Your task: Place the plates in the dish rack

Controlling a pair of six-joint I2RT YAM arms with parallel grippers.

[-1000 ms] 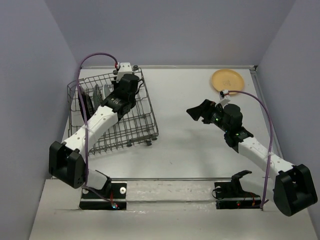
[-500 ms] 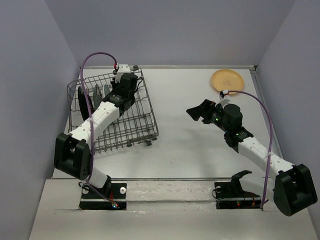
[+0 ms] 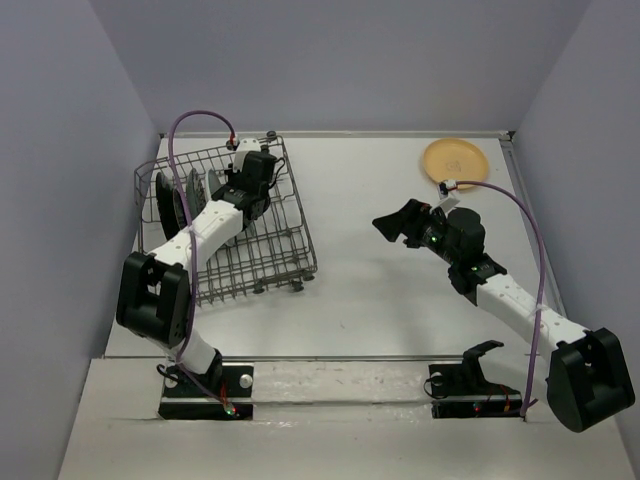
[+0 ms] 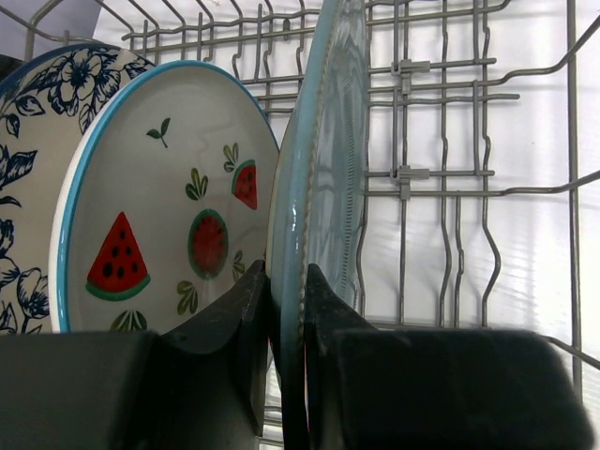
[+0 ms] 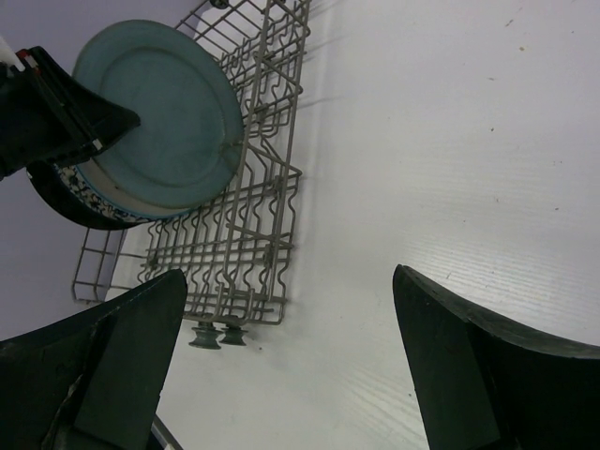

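My left gripper (image 4: 289, 277) is shut on the rim of the teal plate (image 4: 323, 187), which stands upright between the tines of the grey wire dish rack (image 4: 450, 141). Behind it stand the watermelon plate (image 4: 169, 216) and the blue floral plate (image 4: 37, 141). In the top view the left gripper (image 3: 238, 188) is inside the rack (image 3: 275, 245), and a dark plate (image 3: 165, 205) stands at the rack's left end. The yellow-orange plate (image 3: 455, 160) lies flat at the far right. My right gripper (image 3: 395, 222) is open and empty above the table's middle, and the right wrist view shows the teal plate (image 5: 159, 112).
The rack (image 5: 253, 216) sits at the left on small wheels (image 5: 214, 335), angled to the table edge. Grey walls close in the table on the left, back and right. A purple cable loops over each arm.
My left arm has moved down while its gripper stays in the rack on the teal plate. The right arm has not moved.
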